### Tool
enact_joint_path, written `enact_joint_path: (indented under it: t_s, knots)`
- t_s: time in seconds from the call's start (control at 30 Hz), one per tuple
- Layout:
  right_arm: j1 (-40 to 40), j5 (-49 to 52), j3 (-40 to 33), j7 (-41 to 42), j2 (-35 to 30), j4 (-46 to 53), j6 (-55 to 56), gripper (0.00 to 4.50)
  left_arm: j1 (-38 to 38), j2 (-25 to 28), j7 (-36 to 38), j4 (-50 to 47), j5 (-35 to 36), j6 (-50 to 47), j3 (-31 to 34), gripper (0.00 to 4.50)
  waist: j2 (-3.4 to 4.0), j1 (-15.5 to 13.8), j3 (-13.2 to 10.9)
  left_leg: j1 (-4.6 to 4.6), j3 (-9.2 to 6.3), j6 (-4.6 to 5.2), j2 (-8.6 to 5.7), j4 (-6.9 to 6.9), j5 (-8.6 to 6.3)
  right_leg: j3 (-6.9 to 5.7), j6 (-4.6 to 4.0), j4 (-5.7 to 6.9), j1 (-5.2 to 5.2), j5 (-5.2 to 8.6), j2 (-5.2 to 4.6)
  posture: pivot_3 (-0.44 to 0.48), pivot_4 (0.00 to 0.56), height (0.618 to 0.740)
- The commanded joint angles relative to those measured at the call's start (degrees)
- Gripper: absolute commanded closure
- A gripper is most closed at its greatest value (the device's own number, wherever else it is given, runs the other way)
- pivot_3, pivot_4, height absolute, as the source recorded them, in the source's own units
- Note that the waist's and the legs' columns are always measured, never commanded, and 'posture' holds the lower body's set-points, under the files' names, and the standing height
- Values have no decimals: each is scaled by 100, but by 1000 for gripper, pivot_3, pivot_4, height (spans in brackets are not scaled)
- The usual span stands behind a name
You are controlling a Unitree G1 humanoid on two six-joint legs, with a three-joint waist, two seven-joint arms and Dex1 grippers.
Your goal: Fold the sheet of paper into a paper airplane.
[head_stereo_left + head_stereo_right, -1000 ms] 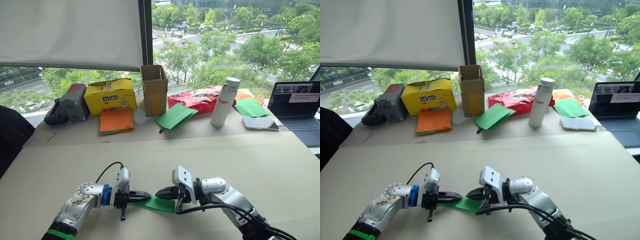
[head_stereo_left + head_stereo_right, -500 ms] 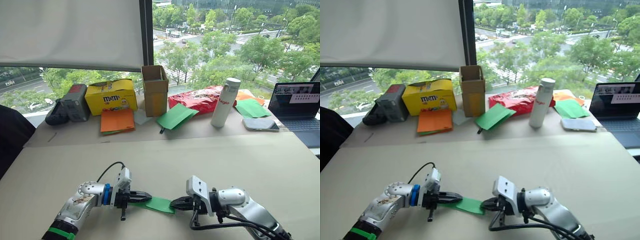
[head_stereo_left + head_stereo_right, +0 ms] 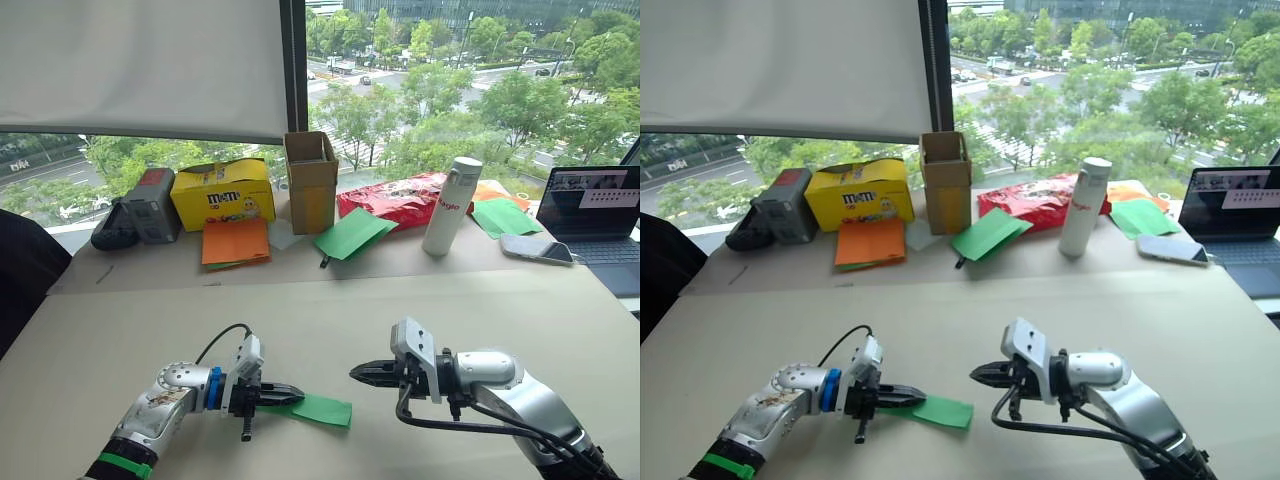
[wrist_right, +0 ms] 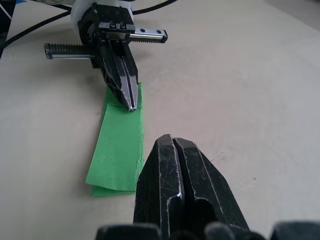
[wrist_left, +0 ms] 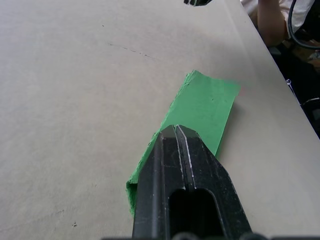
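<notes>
The left hand [image 3: 296,391] is closed tight on one end of the sheet of paper [image 3: 318,408], a thin bright green strip folded in layers, lying flat on the smooth beige desk [image 3: 330,320]. The right hand [image 3: 357,371] has its fingers pressed together, empty, raised just beyond the strip's free end. Behind the strip, well apart, a white bottle [image 3: 448,205] stands.

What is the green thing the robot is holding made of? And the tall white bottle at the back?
The green strip looks like thin matte paper: it lies flat in folded layers with sharp edges. The left gripper is shut on one end. The white bottle looks like painted metal or hard plastic, smooth with a slight sheen; which one is unclear.
</notes>
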State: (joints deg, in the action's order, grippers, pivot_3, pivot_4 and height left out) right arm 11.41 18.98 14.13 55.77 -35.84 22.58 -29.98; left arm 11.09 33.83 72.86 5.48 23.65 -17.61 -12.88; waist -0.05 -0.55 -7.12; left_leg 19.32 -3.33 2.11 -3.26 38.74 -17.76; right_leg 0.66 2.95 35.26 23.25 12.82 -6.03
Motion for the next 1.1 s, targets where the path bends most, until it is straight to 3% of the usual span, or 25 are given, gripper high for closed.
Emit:
enact_joint_path:
  t_s: [0.03, 0.2, 0.53, 0.93, 1.1]
  knots:
    - [70, -280, 487, 8, 101, -117, 114, 4401, -178, 59, -123, 154, -194, -195, -41, 4500, 0, 4, 0, 0, 0, 0, 0, -2, 0, 0, 0, -3, 0, 0, 0, 0, 150, 740]
    - [51, -654, 995, -3, 275, -599, 325, 4401, -280, 91, -174, -16, -161, -264, 38, 4500, -5, 14, -6, 3, 0, 1, -2, -3, -1, 2, -1, -10, 3, -1, -1, 0, 150, 740]
    - [143, -844, 1067, 46, 387, -905, 541, 4401, -412, 142, -199, -227, -143, -377, 189, 4500, -6, 93, -7, 0, 0, -1, 3, -13, -2, 2, -1, -16, 4, 0, 2, 0, 150, 740]
    - [259, -113, 486, 290, 305, -292, 357, 4401, -515, 159, -185, -431, 80, -319, 518, 4500, -18, 130, -19, 30, 0, -6, 2, -15, -5, 10, -2, -13, 42, -2, 0, 0, 150, 740]
    - [156, -333, 787, 332, 128, -119, 269, 4401, -429, 56, -254, -428, 21, 279, 715, 4500, -27, 113, -25, 89, -1, -19, 2, -6, 3, 7, -6, 4, 107, -6, 0, 0, 150, 740]
